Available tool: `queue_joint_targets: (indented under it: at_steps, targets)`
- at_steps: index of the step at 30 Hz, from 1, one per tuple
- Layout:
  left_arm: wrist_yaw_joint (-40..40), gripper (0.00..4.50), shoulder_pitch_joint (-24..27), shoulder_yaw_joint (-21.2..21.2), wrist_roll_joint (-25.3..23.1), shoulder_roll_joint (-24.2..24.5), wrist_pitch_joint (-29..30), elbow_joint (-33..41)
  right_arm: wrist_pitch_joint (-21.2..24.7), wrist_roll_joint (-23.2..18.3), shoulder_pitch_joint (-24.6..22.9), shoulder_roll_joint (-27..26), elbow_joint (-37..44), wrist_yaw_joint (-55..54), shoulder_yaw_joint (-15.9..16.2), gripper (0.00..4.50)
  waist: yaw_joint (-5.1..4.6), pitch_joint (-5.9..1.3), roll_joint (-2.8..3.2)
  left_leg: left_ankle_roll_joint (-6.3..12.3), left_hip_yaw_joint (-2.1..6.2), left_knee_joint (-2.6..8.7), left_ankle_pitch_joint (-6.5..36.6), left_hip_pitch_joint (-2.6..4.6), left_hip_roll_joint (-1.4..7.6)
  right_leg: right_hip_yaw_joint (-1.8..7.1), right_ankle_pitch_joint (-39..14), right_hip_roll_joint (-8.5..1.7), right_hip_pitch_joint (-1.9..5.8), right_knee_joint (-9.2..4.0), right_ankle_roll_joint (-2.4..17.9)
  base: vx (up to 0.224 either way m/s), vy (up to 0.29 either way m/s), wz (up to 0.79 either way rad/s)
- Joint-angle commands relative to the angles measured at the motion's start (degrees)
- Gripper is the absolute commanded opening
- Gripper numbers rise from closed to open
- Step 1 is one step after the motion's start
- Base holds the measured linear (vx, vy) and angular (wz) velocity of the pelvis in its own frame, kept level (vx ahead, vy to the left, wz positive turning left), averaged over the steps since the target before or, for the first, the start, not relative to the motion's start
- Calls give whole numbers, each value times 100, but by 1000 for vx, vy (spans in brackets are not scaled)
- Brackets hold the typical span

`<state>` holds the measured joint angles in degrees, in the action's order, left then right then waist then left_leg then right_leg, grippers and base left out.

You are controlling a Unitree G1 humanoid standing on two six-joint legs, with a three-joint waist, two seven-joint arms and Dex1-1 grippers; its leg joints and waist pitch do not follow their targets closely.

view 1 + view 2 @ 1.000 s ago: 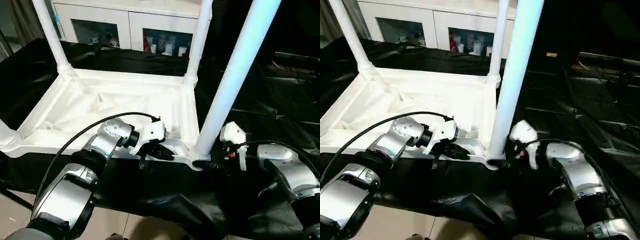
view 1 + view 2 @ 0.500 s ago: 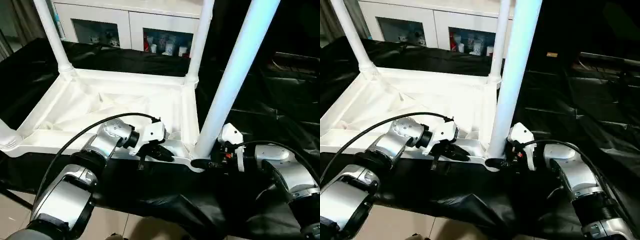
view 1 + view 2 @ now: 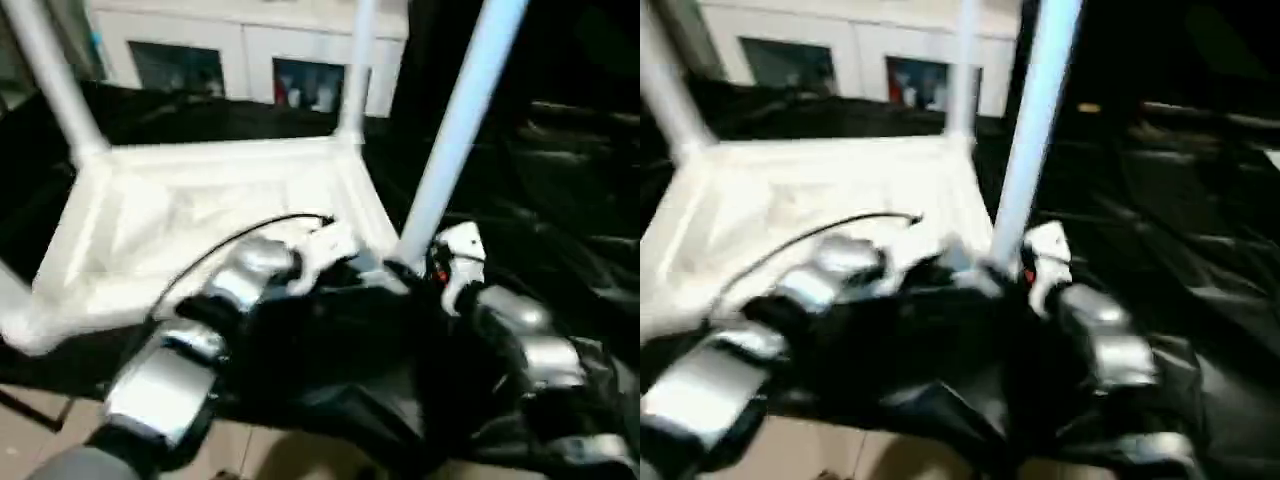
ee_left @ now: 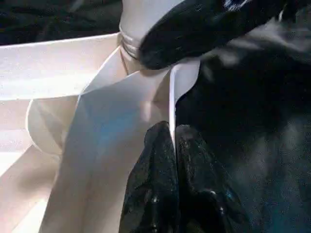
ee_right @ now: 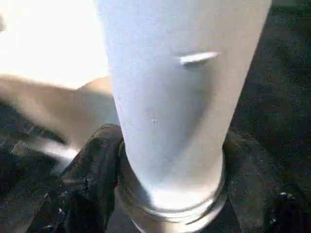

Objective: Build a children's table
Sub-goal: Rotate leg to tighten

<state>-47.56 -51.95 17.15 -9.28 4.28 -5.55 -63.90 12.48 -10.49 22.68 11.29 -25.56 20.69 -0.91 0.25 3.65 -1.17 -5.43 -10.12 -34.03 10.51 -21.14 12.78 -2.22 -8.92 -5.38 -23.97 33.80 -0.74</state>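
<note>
The white table top (image 3: 150, 225) lies upside down on the black-draped work table, ribbed side up. White legs stand in its corner sockets. The near-right leg (image 3: 455, 130) rises at a slant, the far-right leg (image 3: 355, 70) and far-left leg (image 3: 50, 85) behind it. My left gripper (image 4: 172, 145) is shut on the thin rim of the top, right beside the near-right socket. My right gripper (image 5: 170, 194) sits at the base of the near-right leg (image 5: 180, 97), one black finger (image 5: 87, 179) on each side of its collar.
A white cabinet (image 3: 250, 40) with glass doors stands behind the work table. Wrinkled black drape (image 3: 560, 200) covers the surface to the right and hangs over the front edge. Pale floor (image 3: 40, 440) shows at the lower left.
My right gripper has drawn in from beside the near-right leg to clasp its base. The left gripper keeps its hold on the rim. The whole head view has shifted and blurred.
</note>
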Motion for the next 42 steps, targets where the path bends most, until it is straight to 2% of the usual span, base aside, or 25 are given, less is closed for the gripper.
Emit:
queue_joint_targets:
  at_steps: [1, 3, 5, 6, 10, 11, 12, 14, 17, 19, 20, 21, 22, 24, 25, 26, 28, 29, 31, 32, 35, 36, 38, 40, 42]
  targets:
    - [814, 0, -123, -171, -69, -43, 150, -233, 233, 265, -159, -132, -319, -1004, -247, 268, -15, -393, -45, 51, -50, 443, 1588, 22, -70, 86, -2150, -108, 253, -474, 979, 0, 0, 0]
    - [1266, 0, -223, -205, -123, -176, 149, -408, 91, 406, -83, -374, -358, -1500, -287, 268, -27, -398, 1, 59, -61, 436, 1573, 34, -75, 95, -2045, -106, 235, -486, 994, 0, 0, 0]
    - [1358, 0, -256, -191, -161, -227, 92, -486, -10, 459, -10, -487, -378, -1620, -264, 268, -30, -418, -5, 99, -59, 431, 1503, 16, -77, 95, -1799, -100, 267, -458, 1036, 0, 0, 0]
    - [1365, 0, -265, -172, -185, -248, 63, -527, -58, 459, 38, -551, -396, -1583, -230, 268, -25, -424, 43, 108, -56, 431, 1495, 17, -81, 94, -1738, -104, 273, -453, 1052, 0, 0, 0]
    - [1285, 0, -286, -125, -235, -271, -8, -562, -133, 541, 85, -584, -372, -1480, -70, 268, -37, -432, 47, 201, -65, 428, 1450, 19, -72, 92, -1363, -100, 299, -430, 1190, 0, 0, 0]
    - [1275, 0, -308, -112, -239, -278, -22, -576, -161, 557, 71, -587, -322, -1476, -35, 268, -39, -431, 31, 215, -69, 425, 1452, 18, -72, 93, -1352, -99, 299, -433, 1203, 0, 0, 0]
    - [1105, 0, -333, -92, -218, -270, -3, -565, -241, 531, 14, -525, -153, -1199, 80, 303, -35, -436, 38, 239, -72, 422, 1445, 19, -75, 93, -1347, -101, 310, -426, 1220, 0, 0, 0]
    - [963, 0, -336, -77, -204, -257, 1, -546, -321, 541, -28, -464, -32, -1050, 144, 338, -21, -425, 28, 273, -77, 421, 1440, 23, -70, 96, -1391, -106, 308, -438, 1216, 0, 0, 0]
    - [543, 0, -346, -52, -168, -197, -16, -530, -300, 402, -46, -124, 227, -486, 180, 354, -9, -421, 22, 327, -70, 424, 1379, 8, -65, 94, -1328, -109, 334, -430, 1201, 0, 0, 0]
    - [331, 0, -332, -15, -181, -145, -52, -519, -248, 249, -8, 92, 287, -89, 107, 377, -56, -411, 5, 370, -63, 427, 1388, -28, -77, 80, -1408, -108, 348, -433, 1194, 0, 0, 0]
    - [107, 0, -305, 13, -180, -84, -79, -493, -83, 52, -1, 362, 395, 494, 96, 381, -66, -421, 0, 400, -69, 418, 1428, -13, -81, 80, -1459, -109, 352, -444, 1200, 0, 0, 0]
    - [-81, 0, -275, 55, -193, -25, -115, -451, -5, -58, -29, 642, 507, 1057, 169, 387, -61, -430, -3, 464, -70, 402, 1404, 4, -68, 90, -1358, -109, 359, -439, 1257, 0, 0, 0]
    - [-220, 0, -253, 69, -184, 20, -155, -405, 22, -126, -75, 902, 612, 1555, 269, 387, -52, -433, -52, 551, -71, 390, 1300, -17, -58, 93, -1198, -115, 372, -415, 1317, 0, 0, 0]
    - [-582, 0, -216, 86, -124, 95, -210, -273, -15, -162, -166, 1318, 761, 2287, 464, 387, -31, -443, -42, 678, -71, 369, 1123, -30, -45, 97, -918, -126, 397, -372, 1415, 0, 0, 0]
    - [-1006, 0, -173, 97, -20, 166, -251, -74, -59, -200, -215, 1606, 820, 2807, 580, 387, -35, -422, -104, 755, -80, 366, 1076, -44, -47, 88, -899, -122, 385, -373, 1453, 0, 0, 0]
    - [-1097, 0, -163, 94, 10, 178, -250, -27, -65, -208, -219, 1652, 823, 2893, 596, 387, -18, -430, -88, 779, -80, 360, 1078, -26, -41, 89, -918, -132, 388, -369, 1481, 0, 0, 0]
    - [-1682, 0, -80, 125, 176, 258, -278, 281, -40, -258, -232, 1841, 842, 3288, 673, 387, -3, -443, -77, 864, -94, 341, 912, -19, -26, 103, -665, -143, 369, -340, 1680, 0, 0, 0]
    - [-1687, 0, -79, 126, 178, 259, -278, 284, -40, -258, -232, 1843, 842, 3292, 674, 387, 2, -442, -77, 877, -94, 344, 902, -13, -18, 103, -596, -139, 364, -328, 1728, 0, 0, 0]
    - [-2665, 0, 135, 303, 414, 455, -204, 934, 40, -263, -197, 1970, 869, 3784, 919, 387, 29, -411, -87, 867, -91, 368, 1014, 6, -1, 99, -688, -136, 347, -328, 1773, 0, 0, 0]
    - [-2801, 0, 172, 346, 439, 491, -185, 1051, 37, -236, -187, 1988, 872, 3873, 995, 387, 31, -403, -80, 853, -91, 377, 1050, 8, 8, 99, -739, -143, 344, -331, 1785, 0, 0, 0]
    - [-2912, 0, 208, 376, 445, 528, -133, 1190, 8, -165, -135, 1987, 843, 4022, 1143, 387, 109, -392, -58, 737, -112, 386, 1179, 74, 39, 115, -845, -135, 289, -342, 1794, 0, 0, 0]
    - [-2903, 0, 204, 351, 437, 529, -121, 1198, 14, -161, -82, 1969, 806, 4078, 1187, 387, 155, -379, -87, 703, -125, 385, 1209, 78, 40, 118, -852, -134, 282, -337, 1777, 0, 0, 0]
    - [-2894, 0, 201, 333, 432, 527, -122, 1196, 24, -168, -54, 1961, 787, 4109, 1203, 387, 171, -372, -82, 650, -118, 401, 1172, 57, 30, 114, -982, -147, 303, -336, 1680, 0, 0, 0]
    - [-2943, 0, 254, 321, 426, 564, -87, 1303, 4, -112, 5, 1958, 709, 4250, 1266, 387, 164, -376, -110, 596, -107, 399, 1158, 26, 15, 111, -1087, -156, 324, -335, 1578, 0, 0, 0]
    - [-2969, 0, 326, 317, 439, 606, -11, 1440, -21, -89, 32, 1946, 649, 4353, 1285, 387, 159, -371, -104, 629, -106, 392, 1027, 13, 12, 114, -963, -156, 324, -324, 1577, 0, 0, 0]
